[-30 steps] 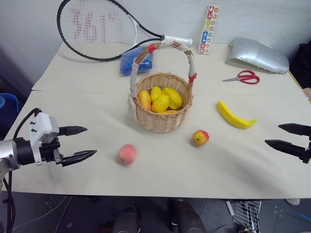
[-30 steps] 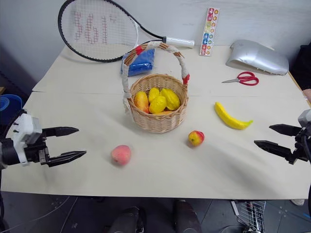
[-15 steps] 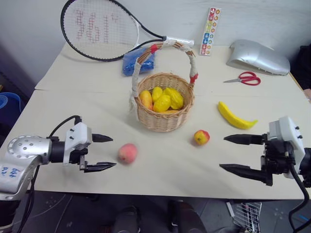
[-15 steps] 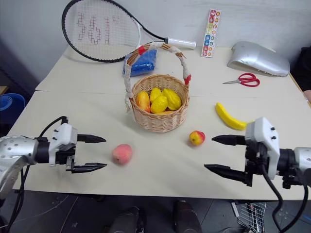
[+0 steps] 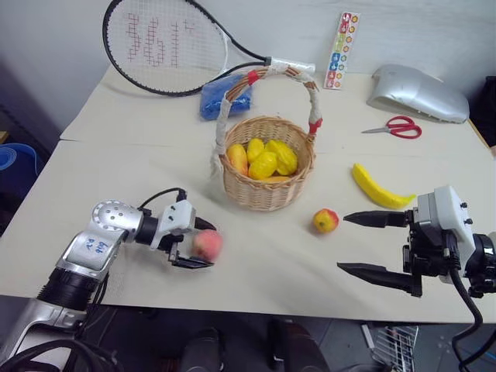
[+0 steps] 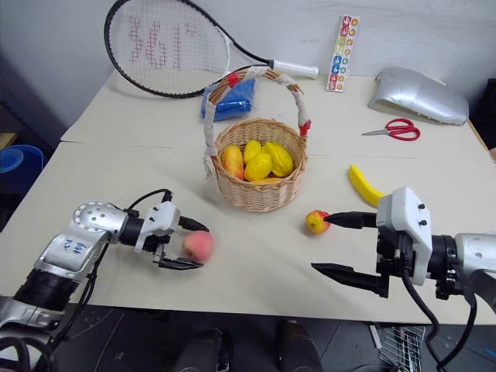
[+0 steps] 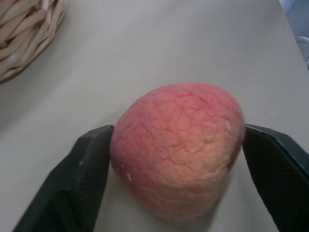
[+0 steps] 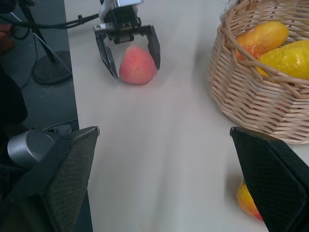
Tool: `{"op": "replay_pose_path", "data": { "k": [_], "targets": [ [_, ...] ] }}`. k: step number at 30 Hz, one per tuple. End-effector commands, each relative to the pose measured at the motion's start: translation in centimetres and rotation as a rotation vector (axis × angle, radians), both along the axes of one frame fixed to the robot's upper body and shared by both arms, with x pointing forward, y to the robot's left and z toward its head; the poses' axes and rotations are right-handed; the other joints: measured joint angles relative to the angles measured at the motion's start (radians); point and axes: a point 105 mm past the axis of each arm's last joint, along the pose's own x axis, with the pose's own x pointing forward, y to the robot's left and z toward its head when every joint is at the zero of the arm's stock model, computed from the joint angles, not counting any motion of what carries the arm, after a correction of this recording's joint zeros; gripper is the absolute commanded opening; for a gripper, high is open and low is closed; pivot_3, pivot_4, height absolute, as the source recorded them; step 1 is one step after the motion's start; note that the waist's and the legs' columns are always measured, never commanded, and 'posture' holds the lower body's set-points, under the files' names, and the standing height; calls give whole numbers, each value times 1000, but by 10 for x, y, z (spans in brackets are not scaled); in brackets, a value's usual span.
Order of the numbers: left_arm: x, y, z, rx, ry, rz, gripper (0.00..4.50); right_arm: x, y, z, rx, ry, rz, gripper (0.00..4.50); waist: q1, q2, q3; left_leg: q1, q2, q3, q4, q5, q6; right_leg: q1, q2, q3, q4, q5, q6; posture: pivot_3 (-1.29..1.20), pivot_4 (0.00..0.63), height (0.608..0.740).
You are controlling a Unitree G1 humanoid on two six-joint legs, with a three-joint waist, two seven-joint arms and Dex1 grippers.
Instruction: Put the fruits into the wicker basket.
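— Cream cloth covers the desk [image 5: 116, 155], set against a pale wall; a tennis racket [image 5: 167, 43] leans at the far edge, a silver case [image 5: 418, 89] sits at the far right corner, with red scissors [image 5: 395, 126] just in front of it and a blue bag [image 5: 225, 94] behind the wicker basket [image 5: 267, 174].

— And the fruit?

— The basket stands mid-desk with yellow fruit inside. The banana [image 5: 376, 187] lies right of it, the apple [image 5: 325, 221] in front of it, the peach [image 5: 208, 245] near the front edge.

— What changed?

— A second ago the left gripper [image 5: 203, 244] hung wide at the left edge; now its fingers sit either side of the peach, still wide. The right gripper [image 5: 364, 244] has swung in from the right edge, jaws wide, near the apple.

— Do the fingers touch?

— The left wrist view shows both pads against the peach, which rests on the cloth.
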Motion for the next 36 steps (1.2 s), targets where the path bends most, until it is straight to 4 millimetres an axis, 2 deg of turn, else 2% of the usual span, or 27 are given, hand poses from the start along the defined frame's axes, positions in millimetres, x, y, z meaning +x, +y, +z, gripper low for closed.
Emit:
{"op": "replay_pose_path", "data": {
  "k": [1,4,9,11,13,17,19,23,27,29,31,34,36],
  "targets": [
    [4,-6,13,-40,-52,-35,3053,0,2,10,30,-56,-1,4500,0,0,0,0,0,0,0,0,0,0,0,0,0,0,0,0,150,740],
    [4,-7,35,-101,-72,-39,2724,1,1,9,39,-63,-14,4500,-1,0,0,0,0,-1,1,0,0,0,0,0,2,0,0,0,150,740],
    [-1,-18,111,-362,-98,3,2701,4,-1,9,54,-82,-47,4500,-2,-1,1,-1,1,-1,2,0,0,0,0,0,3,0,0,0,150,740],
    [7,-28,142,-443,-166,48,2701,7,-3,10,61,-94,-68,4500,1,-1,1,-1,1,-2,4,0,0,1,0,-1,3,0,1,0,150,740],
    [20,-42,156,-463,-184,119,2701,11,-5,11,63,-113,-88,4500,4,-1,1,0,-1,-3,5,0,0,3,1,-1,3,1,2,0,150,740],
    [73,-75,146,-433,-206,429,2701,22,-8,14,78,-161,-141,4500,8,-2,1,0,-5,-3,7,0,3,4,6,2,2,3,6,0,150,740],
    [84,-86,140,-446,-196,501,2701,25,-7,15,89,-171,-150,4500,7,-2,1,0,-7,-2,7,0,5,4,5,4,1,3,8,0,150,740],
    [90,-102,134,-438,-197,492,2701,25,-4,13,96,-179,-154,4500,-4,-3,1,-4,-3,0,7,3,-1,0,8,6,2,3,8,0,150,740],
    [93,-102,131,-416,-195,479,4010,28,-4,14,104,-187,-169,4500,1,-3,1,-4,1,-1,7,3,-4,-1,11,5,3,1,5,0,150,740],
    [91,-102,132,-409,-209,460,4453,29,-6,15,106,-191,-180,4500,2,-3,1,-3,1,-1,7,3,-4,-1,11,4,3,1,5,0,150,740],
    [80,-100,136,-425,-191,404,4453,31,-11,14,105,-194,-212,4500,1,-3,1,-3,0,-1,8,2,-2,0,11,5,3,1,5,0,150,740],
    [44,-92,150,-490,-220,197,4453,35,-26,13,117,-210,-308,4500,-2,-3,1,-3,2,0,8,2,-4,0,9,6,3,1,5,0,150,740],
    [18,-83,145,-483,-208,76,4453,35,-38,7,117,-204,-378,4500,-1,-3,1,-3,4,0,8,2,-6,-1,8,6,3,1,4,0,150,740]
  ]
}}
